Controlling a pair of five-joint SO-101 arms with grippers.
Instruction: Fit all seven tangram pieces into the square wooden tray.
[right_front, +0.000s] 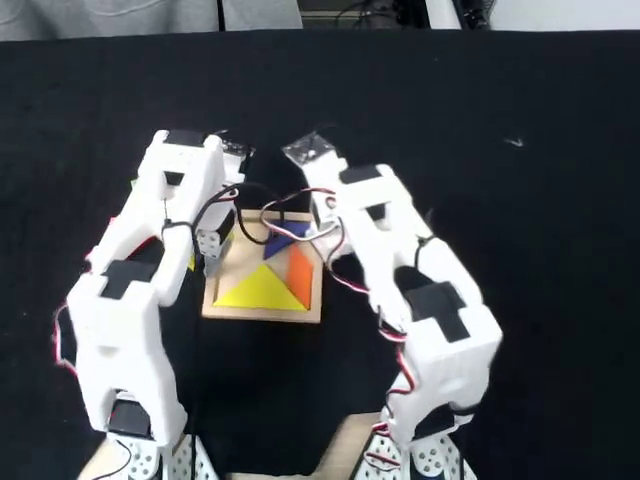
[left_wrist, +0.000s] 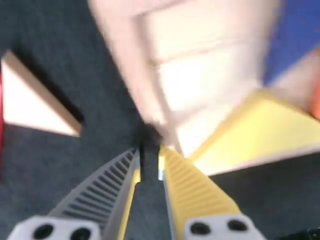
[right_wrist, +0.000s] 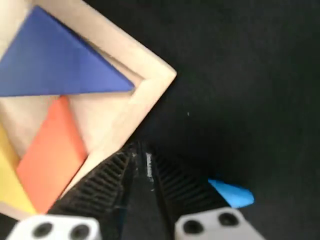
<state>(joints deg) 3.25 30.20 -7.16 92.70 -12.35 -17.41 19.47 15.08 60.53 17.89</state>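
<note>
- Progress: we judge the task a bit under half done. Three of the seven pieces lie inside the tray (right_front: 262, 312), so four are left to fit.
- In the tray: the yellow triangle (right_front: 262, 288) lies along the side nearest the arm bases. The orange piece (right_front: 301, 270) is just beside it on the right arm's side. The blue triangle (right_front: 288, 232) is at the far corner. Bare wood shows between them.
- Outside the tray: a pale triangle (left_wrist: 35, 102) lies on the black cloth (right_front: 520, 200) near the left gripper. A light blue piece (right_wrist: 231, 193) lies on the cloth just beside the right gripper, partly hidden by a finger.
- A red sliver (left_wrist: 1, 100) sits at the edge of the left wrist view. It may be another piece, but we cannot tell.
- Count: one tray, three pieces in, two pieces clearly loose, one possible. We cannot place the rest, since the arms cover much of the table.
- Left gripper (left_wrist: 150, 161): fingers pressed almost together with nothing between them, tip at the tray's rim.
- Right gripper (right_wrist: 142, 162): fingers pressed together, pinching nothing, tip just off the tray corner by the blue triangle.
- Two arms, two grippers, neither carrying a piece.
</note>
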